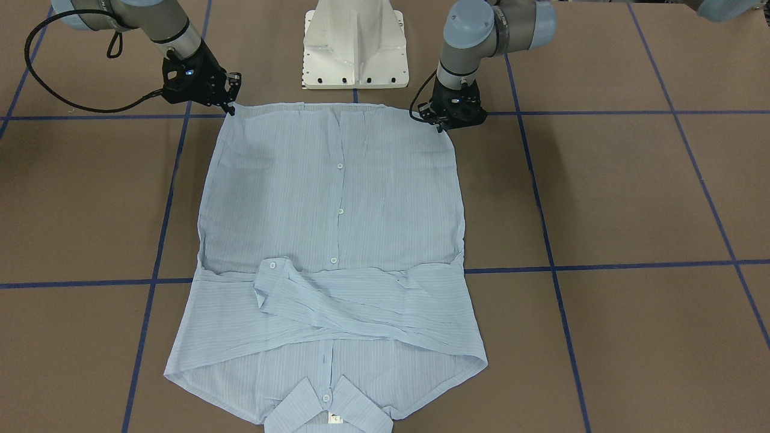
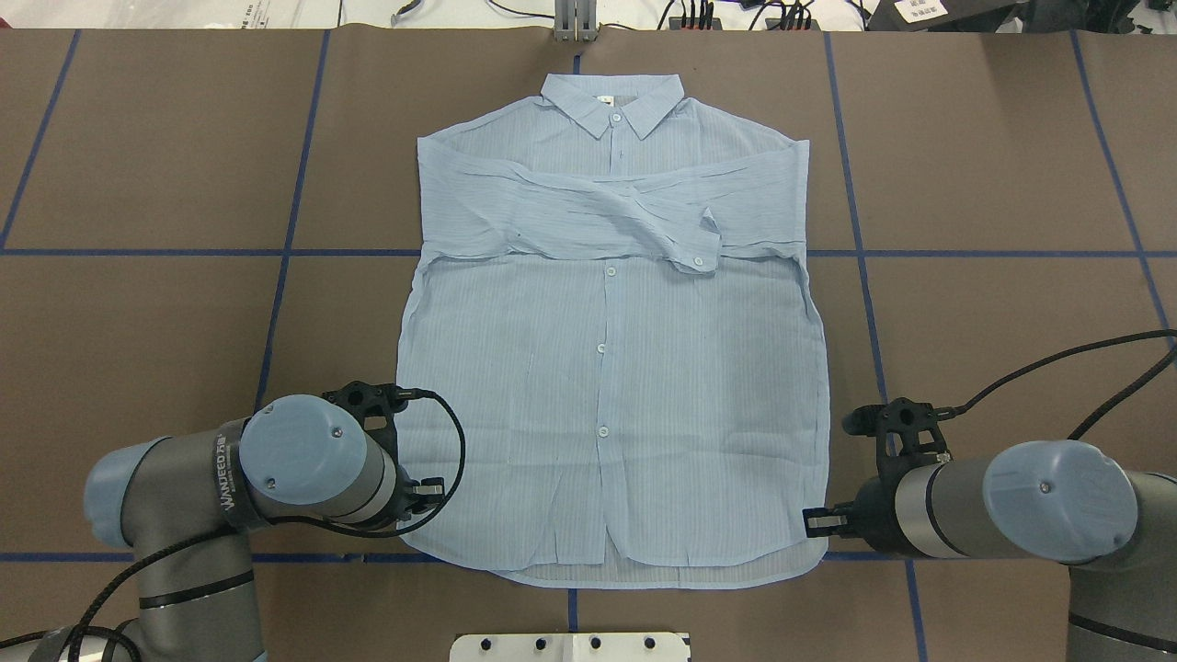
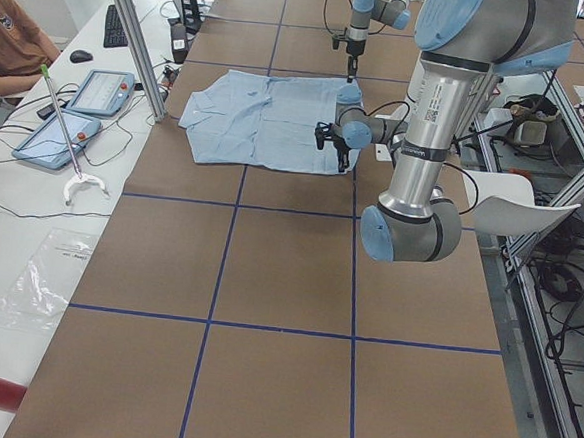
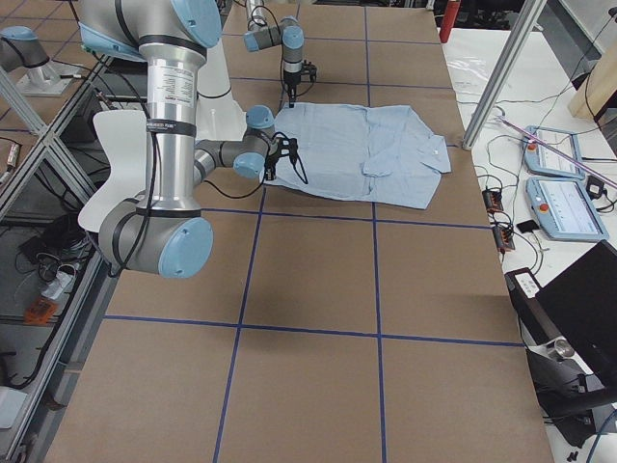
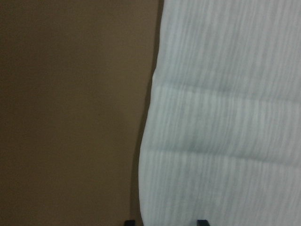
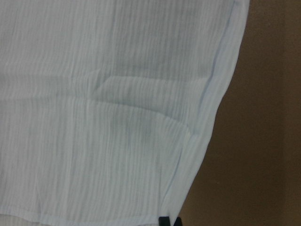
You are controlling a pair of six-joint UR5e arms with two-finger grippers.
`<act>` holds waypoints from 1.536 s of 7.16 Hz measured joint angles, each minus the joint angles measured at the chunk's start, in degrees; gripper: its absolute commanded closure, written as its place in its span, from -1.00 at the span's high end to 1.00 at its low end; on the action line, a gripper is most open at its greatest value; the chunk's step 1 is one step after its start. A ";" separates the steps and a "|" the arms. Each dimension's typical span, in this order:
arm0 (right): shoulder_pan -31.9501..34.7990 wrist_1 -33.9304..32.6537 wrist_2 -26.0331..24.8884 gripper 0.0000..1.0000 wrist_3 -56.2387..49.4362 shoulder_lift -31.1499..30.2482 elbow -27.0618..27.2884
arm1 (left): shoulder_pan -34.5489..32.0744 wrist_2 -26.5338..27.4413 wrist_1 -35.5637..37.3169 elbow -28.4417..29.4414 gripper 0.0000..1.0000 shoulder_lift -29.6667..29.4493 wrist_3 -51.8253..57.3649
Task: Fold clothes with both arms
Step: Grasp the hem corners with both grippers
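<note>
The pale blue shirt [image 1: 337, 198] lies flat and buttoned on the brown table, collar [image 2: 611, 103] at the far side, both sleeves folded across the chest. My left gripper [image 2: 428, 492] is at the hem's left corner. In the left wrist view [image 5: 164, 222] its jaws stand apart astride the shirt's side edge [image 5: 225, 117]. My right gripper [image 2: 814, 522] is at the hem's right corner. In the right wrist view [image 6: 170, 221] its tips are nearly together with the hem's edge [image 6: 103, 117] between them.
The white pedestal base [image 2: 570, 646] stands just to the near side of the hem. Blue tape lines [image 2: 276, 303] grid the table. Black cables loop from both wrists. An operators' desk with tablets [image 3: 80, 94] and metal posts [image 3: 134, 38] lie beyond the table's far edge.
</note>
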 measured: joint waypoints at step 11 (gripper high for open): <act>14.10 0.75 13.62 -1.00 -0.88 -0.08 1.68 | -1.27 -0.61 0.61 -9.88 -1.00 6.06 5.92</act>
